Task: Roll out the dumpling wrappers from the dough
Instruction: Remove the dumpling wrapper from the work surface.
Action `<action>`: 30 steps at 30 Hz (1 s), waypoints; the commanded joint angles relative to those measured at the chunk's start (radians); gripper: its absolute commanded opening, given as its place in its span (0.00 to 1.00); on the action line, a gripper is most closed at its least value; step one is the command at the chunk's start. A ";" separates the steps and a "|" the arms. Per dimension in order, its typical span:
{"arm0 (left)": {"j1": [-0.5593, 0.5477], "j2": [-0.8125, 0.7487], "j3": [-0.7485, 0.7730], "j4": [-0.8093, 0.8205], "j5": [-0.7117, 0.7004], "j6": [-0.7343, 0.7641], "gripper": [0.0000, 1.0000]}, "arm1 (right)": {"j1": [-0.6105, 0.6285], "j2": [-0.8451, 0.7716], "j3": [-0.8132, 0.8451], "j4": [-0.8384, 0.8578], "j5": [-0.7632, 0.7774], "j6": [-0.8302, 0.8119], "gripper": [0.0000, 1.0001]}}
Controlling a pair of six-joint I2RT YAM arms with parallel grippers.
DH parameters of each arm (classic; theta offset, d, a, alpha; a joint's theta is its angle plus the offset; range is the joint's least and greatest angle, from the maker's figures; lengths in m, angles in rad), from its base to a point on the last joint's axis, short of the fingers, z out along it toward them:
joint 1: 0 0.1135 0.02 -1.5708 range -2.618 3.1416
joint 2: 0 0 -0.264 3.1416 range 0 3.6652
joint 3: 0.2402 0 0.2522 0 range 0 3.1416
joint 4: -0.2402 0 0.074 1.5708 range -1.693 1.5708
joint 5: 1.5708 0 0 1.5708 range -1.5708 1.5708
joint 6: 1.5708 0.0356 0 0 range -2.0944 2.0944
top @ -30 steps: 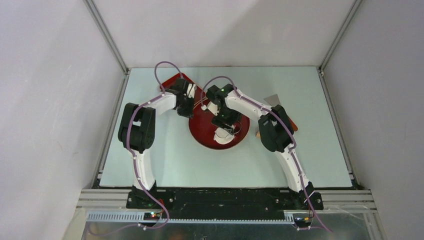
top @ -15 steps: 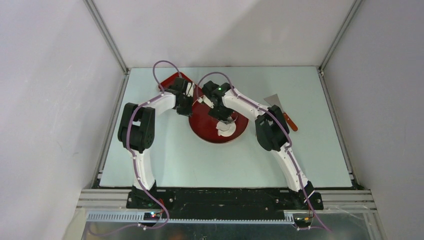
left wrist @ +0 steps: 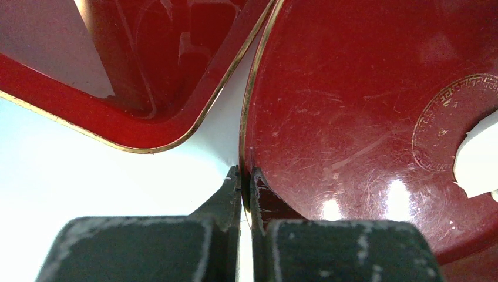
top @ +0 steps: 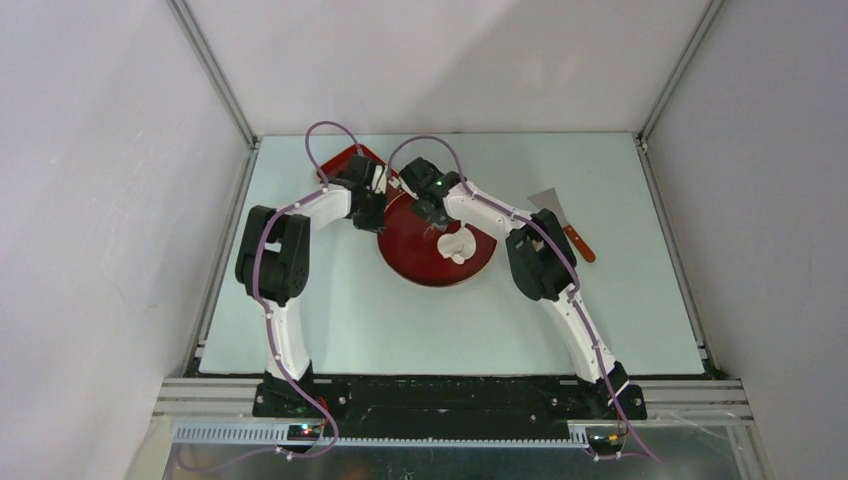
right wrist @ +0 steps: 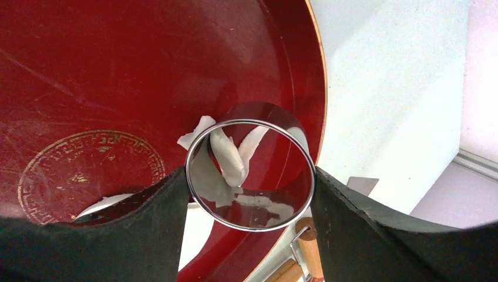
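Top external view shows a pale table (top: 330,320) with a round red plate (top: 415,255) near its middle. A red tray (top: 340,162) lies just beside the plate at its far left. The left hand (top: 372,212) sits at the plate's left edge. In the left wrist view its fingers (left wrist: 232,194) are clamped on the plate's rim. The right hand (top: 432,208) hangs over the far part of the plate and grips a metal ring (right wrist: 258,207) between its fingers (right wrist: 152,223). A scraper (top: 563,222) lies on the table to the right, apart from the plate. White ragged dough (top: 457,245) lies on the plate right of its middle. Strips of it show through the ring; whether they touch it cannot be told.
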State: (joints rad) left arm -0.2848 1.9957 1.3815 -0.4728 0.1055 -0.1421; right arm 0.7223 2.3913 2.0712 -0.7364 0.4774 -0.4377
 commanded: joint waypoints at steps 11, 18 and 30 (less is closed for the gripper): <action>-0.010 -0.054 -0.023 -0.025 0.013 0.027 0.00 | -0.050 -0.221 -0.059 -0.105 -0.192 0.091 0.56; -0.011 -0.056 -0.025 -0.024 0.012 0.027 0.00 | -0.090 -0.250 -0.052 -0.156 -0.300 0.132 0.60; -0.011 -0.058 -0.027 -0.021 0.012 0.027 0.00 | -0.177 -0.261 -0.006 -0.167 -0.575 0.186 0.63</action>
State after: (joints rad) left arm -0.2886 1.9858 1.3685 -0.4812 0.1184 -0.1413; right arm 0.5587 2.1891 2.0212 -0.9234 -0.0162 -0.2703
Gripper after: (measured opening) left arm 0.043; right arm 0.718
